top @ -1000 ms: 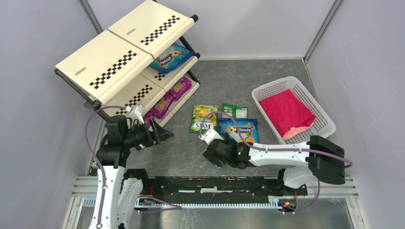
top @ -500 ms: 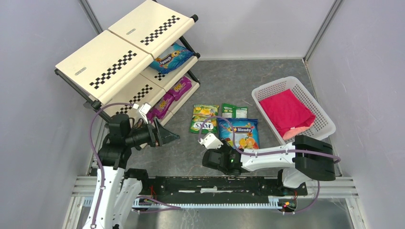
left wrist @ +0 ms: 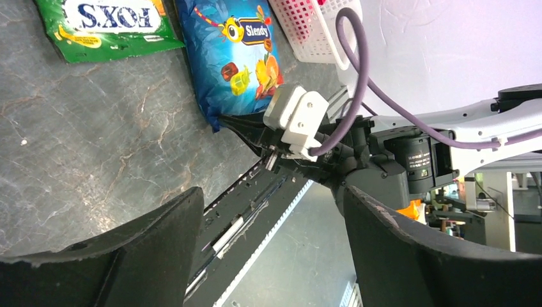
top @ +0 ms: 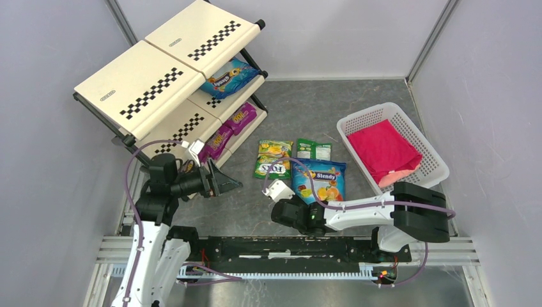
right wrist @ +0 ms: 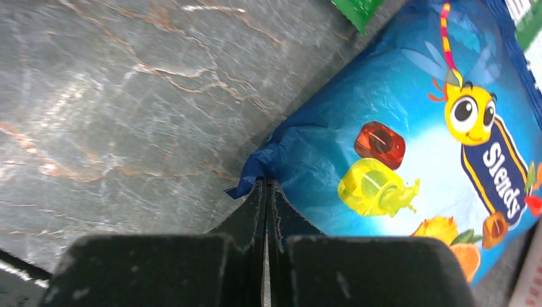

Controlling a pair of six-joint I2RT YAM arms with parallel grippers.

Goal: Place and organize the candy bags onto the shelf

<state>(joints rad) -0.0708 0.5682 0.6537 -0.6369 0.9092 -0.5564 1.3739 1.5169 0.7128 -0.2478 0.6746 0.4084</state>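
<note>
A blue candy bag [top: 323, 180] lies flat on the grey table, and my right gripper [top: 298, 197] is shut on its near left corner. In the right wrist view the fingertips [right wrist: 265, 185] pinch the crumpled corner of that blue bag [right wrist: 396, 128]. Beside it lie a green-yellow bag [top: 273, 158] and a small green bag [top: 313, 149]. The shelf [top: 137, 86] stands at the back left, holding a blue bag [top: 229, 78] on its middle tier and three magenta bags [top: 241, 117] lower down. My left gripper [top: 227, 182] hangs open and empty in front of the shelf.
A white lattice basket [top: 358, 121] with a pink-red cloth [top: 383, 150] stands at the right. The black rail of the arm bases [top: 287, 246] runs along the near edge. Grey walls close in the table on three sides.
My right gripper has closed from wide open onto the blue bag's corner. The right arm came down slightly toward the table. My left gripper drifted a little to the right, still open.
</note>
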